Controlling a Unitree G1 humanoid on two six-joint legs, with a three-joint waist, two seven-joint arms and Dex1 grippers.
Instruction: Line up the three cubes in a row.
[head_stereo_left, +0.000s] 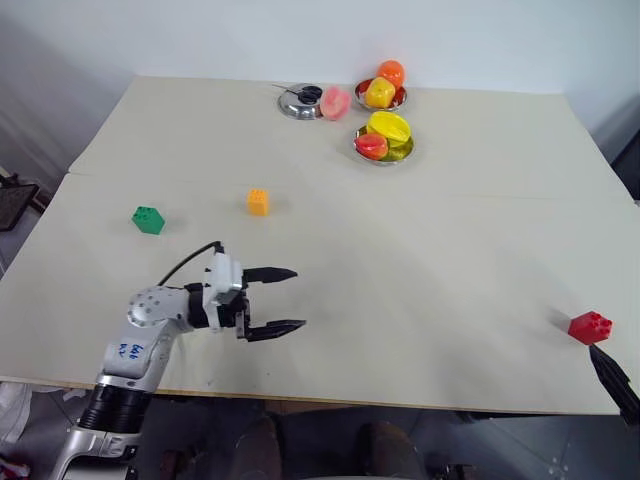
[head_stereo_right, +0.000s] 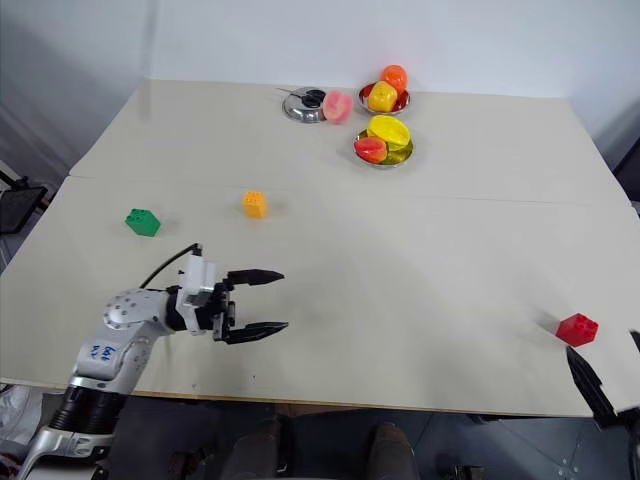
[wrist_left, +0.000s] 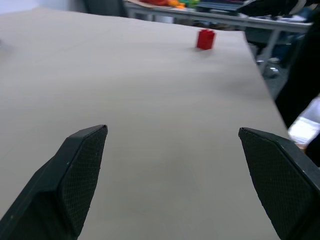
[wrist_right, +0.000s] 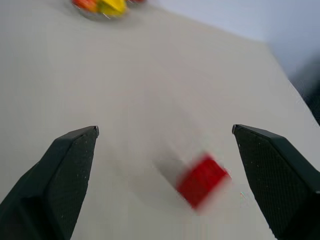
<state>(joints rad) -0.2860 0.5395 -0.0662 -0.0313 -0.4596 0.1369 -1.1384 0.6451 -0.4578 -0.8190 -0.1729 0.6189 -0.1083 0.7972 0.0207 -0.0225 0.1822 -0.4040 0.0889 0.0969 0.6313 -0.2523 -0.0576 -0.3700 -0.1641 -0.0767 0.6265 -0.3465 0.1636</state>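
Both grippers' jaws are standing wide open, holding nothing. The right gripper (wrist_right: 165, 135) is facing the red cube (wrist_right: 202, 181), apparently lining up a grasp; the green cube (head_stereo_left: 148, 219) and orange-yellow cube (head_stereo_left: 258, 201) are sitting apart, unaligned.

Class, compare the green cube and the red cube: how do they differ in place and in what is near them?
The green cube lies far left on the table, the red cube near its right front edge. The right gripper, open, faces the red cube; nothing approaches the green one. Both rest on the table, studs up.
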